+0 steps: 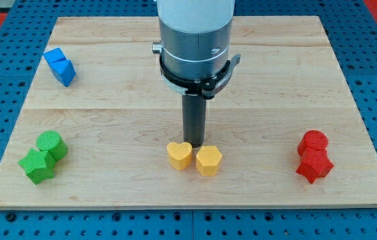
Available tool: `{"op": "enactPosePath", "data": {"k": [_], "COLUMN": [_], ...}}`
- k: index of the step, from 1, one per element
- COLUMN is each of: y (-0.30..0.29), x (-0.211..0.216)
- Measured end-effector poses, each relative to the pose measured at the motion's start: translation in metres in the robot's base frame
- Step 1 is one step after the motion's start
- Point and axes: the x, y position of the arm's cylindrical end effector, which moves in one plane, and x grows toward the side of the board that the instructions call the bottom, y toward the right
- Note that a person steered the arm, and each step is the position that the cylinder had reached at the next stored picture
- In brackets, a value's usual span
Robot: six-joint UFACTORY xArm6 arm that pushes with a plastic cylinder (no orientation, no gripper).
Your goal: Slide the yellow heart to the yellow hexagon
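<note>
The yellow heart (179, 155) lies on the wooden board near the view's bottom centre. The yellow hexagon (209, 161) sits right beside it on the view's right, and a narrow gap shows between the two. My tip (193, 143) stands just above the two yellow blocks in the view, behind the gap between them. The rod hangs from the grey arm body (195, 40) at the view's top centre.
A blue block pair (59, 66) lies at the view's upper left. Two green blocks (43, 157) lie at the lower left. Two red blocks (314, 156) lie at the lower right. The board's front edge (188, 204) runs below the yellow blocks.
</note>
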Motion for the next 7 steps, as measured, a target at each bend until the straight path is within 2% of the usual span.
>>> {"op": "enactPosePath", "data": {"k": [2,4,6,7], "y": [0.001,0.001,-0.051,-0.053], "x": [0.002,-0.028,0.001,0.018]}}
